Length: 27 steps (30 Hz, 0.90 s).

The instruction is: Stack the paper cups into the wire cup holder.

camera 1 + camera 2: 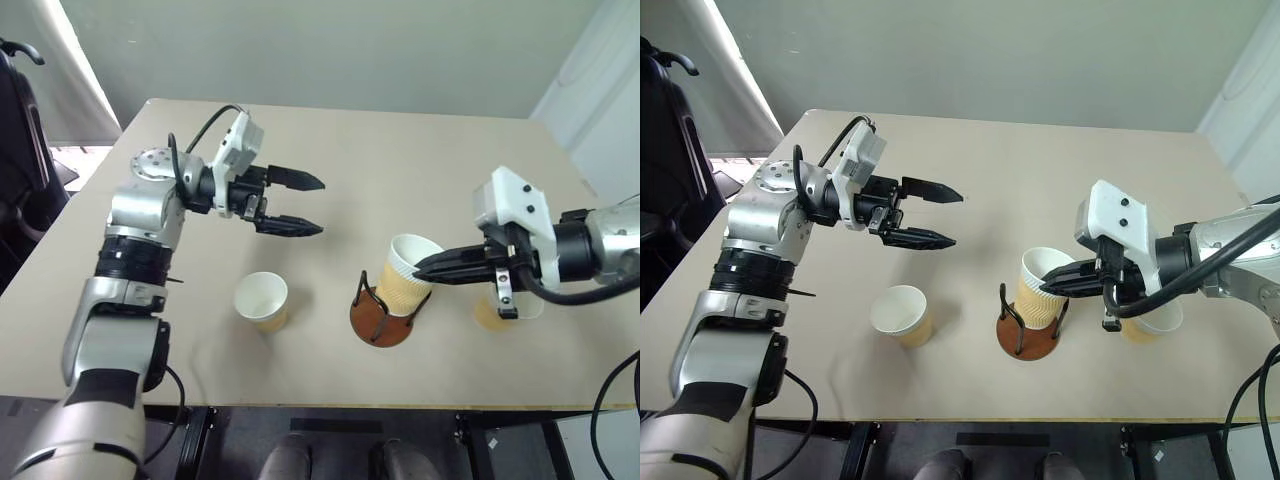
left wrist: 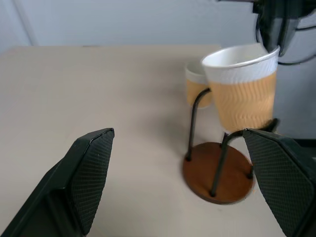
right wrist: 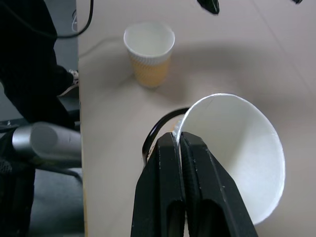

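- Cup in transit: the right gripper [image 1: 428,268] pinches the rim of one paper cup [image 1: 408,275], its jaws shut tight on the cup wall, and holds it tilted over the wire cup holder [image 1: 383,316] near the front edge of the counter [image 1: 400,170].
- The cup's bottom sits among the black wire loops but leans off upright; the step in hand reads as seating it, and doing that well means righting the cup so it drops squarely onto the reddish-brown disc before the jaws let go.
- Care seems due at the wires: a tilted cup could catch on a loop or tip the light holder.
- The left gripper [image 1: 310,205] hangs above the counter with jaws wide apart, holding nothing, well apart from the second cup [image 1: 262,301], which stands upright beside the holder.
- A third cup [image 1: 1152,321] stands just behind the right arm, largely hidden in the head views.
- The left wrist view shows what the head views cannot: the held cup [image 2: 243,89] from the side, its base clear of the disc [image 2: 219,170], with the third cup [image 2: 195,84] behind it.
- The right wrist view shows the jaws pressed flat on the rim, one finger [image 3: 163,192] outside the wall.
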Available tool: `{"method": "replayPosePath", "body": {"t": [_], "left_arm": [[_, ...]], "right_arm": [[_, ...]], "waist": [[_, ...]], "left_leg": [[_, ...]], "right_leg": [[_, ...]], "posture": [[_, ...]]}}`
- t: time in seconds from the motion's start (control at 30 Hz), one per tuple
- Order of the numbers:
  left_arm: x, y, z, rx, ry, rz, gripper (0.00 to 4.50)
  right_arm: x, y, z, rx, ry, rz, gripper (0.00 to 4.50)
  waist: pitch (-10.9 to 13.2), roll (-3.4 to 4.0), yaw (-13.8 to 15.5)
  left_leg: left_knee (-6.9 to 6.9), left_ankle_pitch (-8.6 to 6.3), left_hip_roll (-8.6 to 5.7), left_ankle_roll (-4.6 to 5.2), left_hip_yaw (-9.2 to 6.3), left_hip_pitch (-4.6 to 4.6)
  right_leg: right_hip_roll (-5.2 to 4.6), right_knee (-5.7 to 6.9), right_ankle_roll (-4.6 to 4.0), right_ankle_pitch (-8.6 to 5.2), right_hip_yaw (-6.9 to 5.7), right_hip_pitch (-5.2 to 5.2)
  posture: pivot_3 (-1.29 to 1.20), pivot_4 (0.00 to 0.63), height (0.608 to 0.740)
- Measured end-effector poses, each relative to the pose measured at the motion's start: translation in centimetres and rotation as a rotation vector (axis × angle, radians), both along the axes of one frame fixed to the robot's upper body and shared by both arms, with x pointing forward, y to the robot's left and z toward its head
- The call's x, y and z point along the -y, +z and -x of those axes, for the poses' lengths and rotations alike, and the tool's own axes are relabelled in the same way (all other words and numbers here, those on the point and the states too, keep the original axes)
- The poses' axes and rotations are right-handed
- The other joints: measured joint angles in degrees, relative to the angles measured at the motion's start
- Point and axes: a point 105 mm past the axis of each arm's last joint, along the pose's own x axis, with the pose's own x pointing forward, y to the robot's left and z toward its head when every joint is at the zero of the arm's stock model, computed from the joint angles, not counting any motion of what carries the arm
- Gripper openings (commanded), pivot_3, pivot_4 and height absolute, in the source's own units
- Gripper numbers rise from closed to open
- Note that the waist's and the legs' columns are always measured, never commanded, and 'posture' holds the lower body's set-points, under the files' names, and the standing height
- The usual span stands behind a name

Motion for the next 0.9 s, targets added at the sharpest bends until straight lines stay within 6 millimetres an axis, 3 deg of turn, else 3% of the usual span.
{"method": "replayPosePath", "body": {"t": [0.27, 0.5, 0.67, 0.9], "left_arm": [[-1.2, -0.5, 3.8, -0.094, -0.104, -0.139, 4.50], [-1.3, -1.4, 4.4, -0.140, -0.127, -0.179, 4.50], [-1.2, -1.2, 4.2, -0.122, -0.134, -0.171, 4.50], [-1.0, -1.1, 4.1, -0.125, -0.136, -0.154, 4.50]], "right_arm": [[-0.4, -0.2, 0.1, 0.014, 0.032, 0.003, 0.05], [-0.6, -0.7, 0.0, 0.017, 0.046, 0.013, 0.05], [-0.6, -0.9, -0.3, 0.022, 0.042, 0.015, 1.26], [0.9, 0.5, -1.6, 0.002, -0.039, -0.064, 1.26]], "waist": [[0.0, 0.00, -0.5], [0.0, 0.00, -0.4], [0.0, 0.00, -0.7], [0.0, 0.00, -0.6]], "left_leg": [[-0.01, 0.00, 0.02, 0.00, -0.02, 0.01], [0.03, 0.01, 0.01, 0.01, -0.04, 0.01], [0.02, 0.01, 0.02, 0.01, -0.04, 0.01], [0.02, 0.01, 0.02, 0.01, -0.04, 0.01]], "right_leg": [[0.03, 0.09, 0.00, 0.00, 0.00, -0.04], [-0.01, 0.17, -0.02, -0.01, -0.01, -0.03], [-0.01, 0.22, -0.04, -0.02, -0.01, -0.05], [-0.01, 0.23, -0.04, -0.02, -0.01, -0.05]], "posture": [[0.00, 0.150, 0.740], [0.00, 0.150, 0.740], [0.00, 0.150, 0.740], [0.00, 0.150, 0.740]]}}
